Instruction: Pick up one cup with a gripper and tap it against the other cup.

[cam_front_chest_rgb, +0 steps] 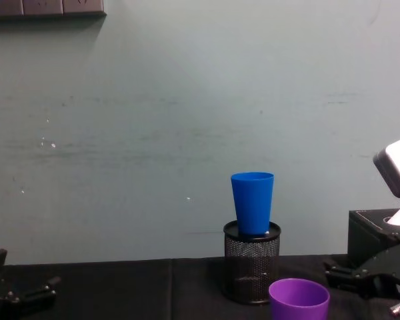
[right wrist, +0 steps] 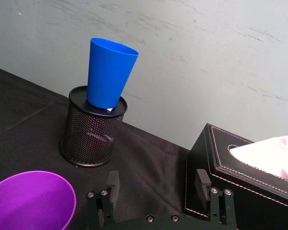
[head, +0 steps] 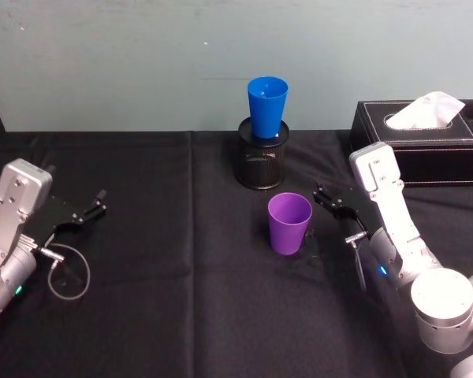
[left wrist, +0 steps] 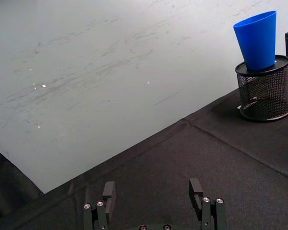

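- The purple cup (head: 289, 223) stands upright on the black tablecloth (head: 181, 299), mouth up, close to the middle of the table as the head camera sees it.
- From that purple cup, the blue cup (head: 267, 106) is at about 12 o'clock, farther back toward the pale wall (head: 142, 55). It sits upright with its narrow base resting on the flat, closed top of a black mesh holder (head: 262, 161), so it rides well above the cloth.
- The two cups are apart, not touching.
- The right gripper (head: 325, 202) is at roughly 3 o'clock from the purple cup, just beside it and level with its rim. Its fingers are spread, with nothing between them, and no contact with the cup is visible.
- In the right wrist view the purple rim (right wrist: 31, 199) shows off to one side of the parted fingers (right wrist: 111, 184), not between them.
- The left gripper (head: 92, 206) is far out at 9 o'clock from the purple cup, well apart from both cups, low over the cloth. Its fingers (left wrist: 108, 191) are also spread and hold nothing.
- A black tissue box (head: 422, 134) with a white tissue poking out sits at about 2 o'clock from the purple cup, behind the right arm.
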Controlling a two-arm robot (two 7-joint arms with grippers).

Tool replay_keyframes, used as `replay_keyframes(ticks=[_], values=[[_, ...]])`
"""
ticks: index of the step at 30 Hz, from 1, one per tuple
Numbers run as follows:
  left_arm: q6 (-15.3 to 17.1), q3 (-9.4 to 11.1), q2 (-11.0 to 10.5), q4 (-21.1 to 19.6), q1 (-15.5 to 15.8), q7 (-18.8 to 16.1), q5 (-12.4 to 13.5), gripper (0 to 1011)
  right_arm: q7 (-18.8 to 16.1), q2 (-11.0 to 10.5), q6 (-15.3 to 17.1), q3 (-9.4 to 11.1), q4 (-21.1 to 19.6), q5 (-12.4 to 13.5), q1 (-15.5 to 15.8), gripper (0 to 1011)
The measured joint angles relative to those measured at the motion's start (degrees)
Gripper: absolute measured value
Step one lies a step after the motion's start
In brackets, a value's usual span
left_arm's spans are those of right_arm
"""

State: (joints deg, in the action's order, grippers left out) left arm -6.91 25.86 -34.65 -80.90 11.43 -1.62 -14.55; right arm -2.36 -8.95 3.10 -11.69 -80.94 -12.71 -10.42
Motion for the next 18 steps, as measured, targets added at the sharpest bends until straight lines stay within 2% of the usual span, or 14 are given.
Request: replay_keyframes(ticks=[18], values=[[0.0,0.0,0.0,0.0,0.0,0.0,0.0,1000,-0.1,-0.1,0.1,0.0,-0.1,0.1,0.0,1003]])
